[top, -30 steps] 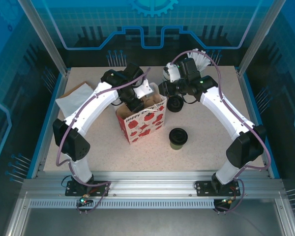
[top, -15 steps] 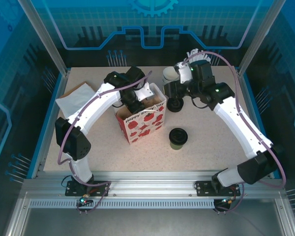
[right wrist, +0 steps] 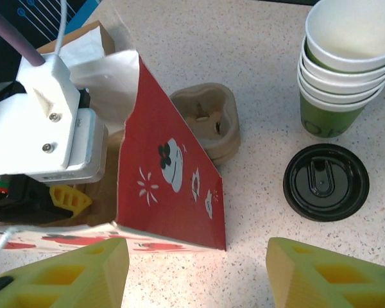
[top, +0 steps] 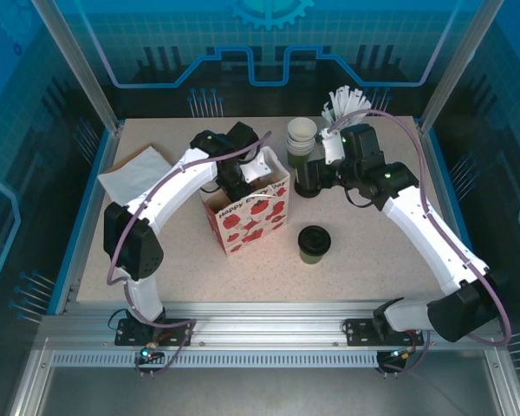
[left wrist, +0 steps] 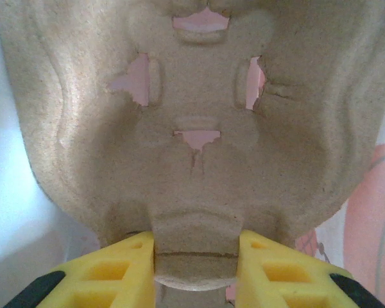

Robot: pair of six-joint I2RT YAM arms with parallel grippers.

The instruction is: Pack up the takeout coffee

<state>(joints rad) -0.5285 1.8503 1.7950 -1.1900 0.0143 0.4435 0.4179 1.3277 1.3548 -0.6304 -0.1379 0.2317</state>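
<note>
**Two tools at the bag; coffee not yet packed**

**Top external.**
- The left tool (top: 243, 180) is down inside the open gift bag (top: 251, 217).
- The right tool (top: 305, 178) hovers just beyond the bag's right wall, near the stack of cups (top: 301, 134).
- The takeout coffee (top: 314, 243) stands upright, lid on, on the counter (top: 182, 260). It is alone, near the bag's right side and towards the arm bases.
- Judgement: the carrier is being seated in the bag, and the cup comes next.

**Left wrist.**
- The tool's yellow pads are clamped on the tab of a pulp carrier (left wrist: 199, 115).
- The bag's pink lining shows through the carrier's cut-outs.
- The bag walls sit close on both sides, so there is little room to move sideways.

**Right wrist.**
- The right tool's fingers (right wrist: 333, 276) are spread wide and hold nothing.
- Below them are the bag's red wall, another pulp carrier (right wrist: 208, 122) on the counter, and a black lid (right wrist: 326, 182) just beside the stacked cups.
- No cup sits under that lid.

**Next move (judgement).**
- The right tool should draw back towards the bases, drop over the coffee and close on its sides.
- There is open counter all round the cup.
- The tall, soft rim of the bag is the edge to clear.
</note>
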